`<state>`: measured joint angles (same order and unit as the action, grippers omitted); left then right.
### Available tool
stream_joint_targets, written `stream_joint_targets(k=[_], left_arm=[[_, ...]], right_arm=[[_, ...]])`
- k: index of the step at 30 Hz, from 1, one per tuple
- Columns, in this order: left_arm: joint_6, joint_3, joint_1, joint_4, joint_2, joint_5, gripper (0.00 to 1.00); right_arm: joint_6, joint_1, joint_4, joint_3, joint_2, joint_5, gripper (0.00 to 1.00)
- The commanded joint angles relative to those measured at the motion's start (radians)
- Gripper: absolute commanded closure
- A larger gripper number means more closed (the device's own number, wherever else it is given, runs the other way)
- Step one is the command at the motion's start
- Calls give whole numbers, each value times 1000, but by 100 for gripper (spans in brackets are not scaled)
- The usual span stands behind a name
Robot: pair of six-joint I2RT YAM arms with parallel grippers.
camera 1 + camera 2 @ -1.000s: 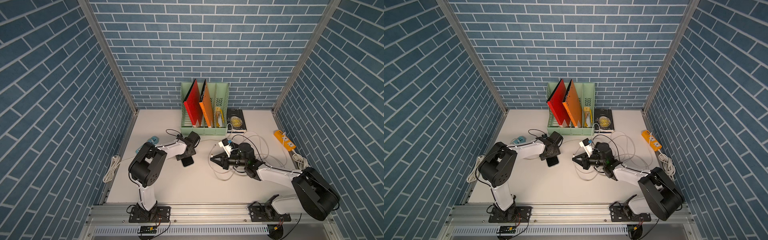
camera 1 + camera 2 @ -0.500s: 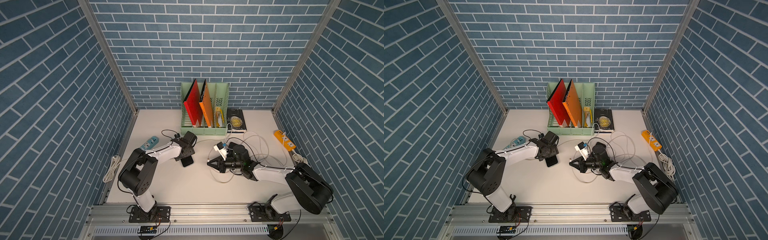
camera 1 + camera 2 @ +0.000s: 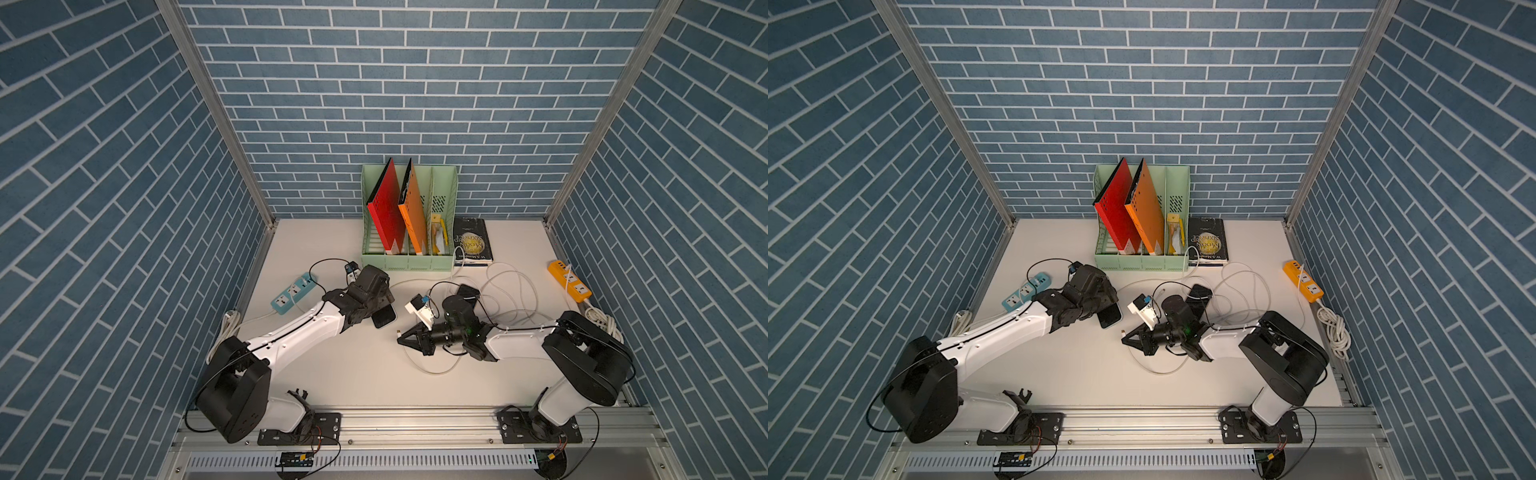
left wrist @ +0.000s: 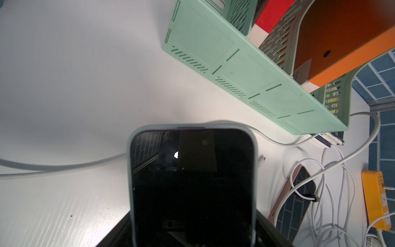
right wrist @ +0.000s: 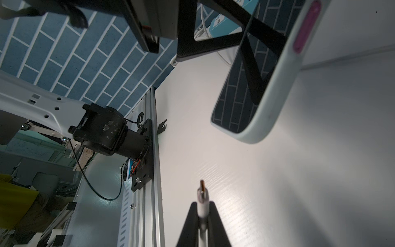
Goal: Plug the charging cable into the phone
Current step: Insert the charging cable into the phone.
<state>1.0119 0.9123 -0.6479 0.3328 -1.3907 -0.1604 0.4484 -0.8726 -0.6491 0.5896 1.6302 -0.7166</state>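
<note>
The left end effector [image 3: 376, 307] is clamped across the width of the phone [image 3: 385, 319], a dark-screened handset in a pale blue case, just in front of the green file rack [image 3: 409, 262]. The phone's free end sticks out towards the right arm. The right end effector [image 5: 202, 206] is pinched together on the white charging cable [image 3: 432, 370] just behind its plug [image 5: 202, 188]. The plug's metal tip points towards the phone, near it but not touching, low over the bench [image 3: 353, 374]
</note>
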Motion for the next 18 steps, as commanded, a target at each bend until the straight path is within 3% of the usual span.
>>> stream_joint_targets(k=[1,18], left_arm=[[-4,-10,-16,-55,28,-21,100],[-41,-21,-79,-92,23,-73,100]], right_arm=[[22,-9,-46,26,24,-30,100],[53,-7,-41,73,99,-50,100]])
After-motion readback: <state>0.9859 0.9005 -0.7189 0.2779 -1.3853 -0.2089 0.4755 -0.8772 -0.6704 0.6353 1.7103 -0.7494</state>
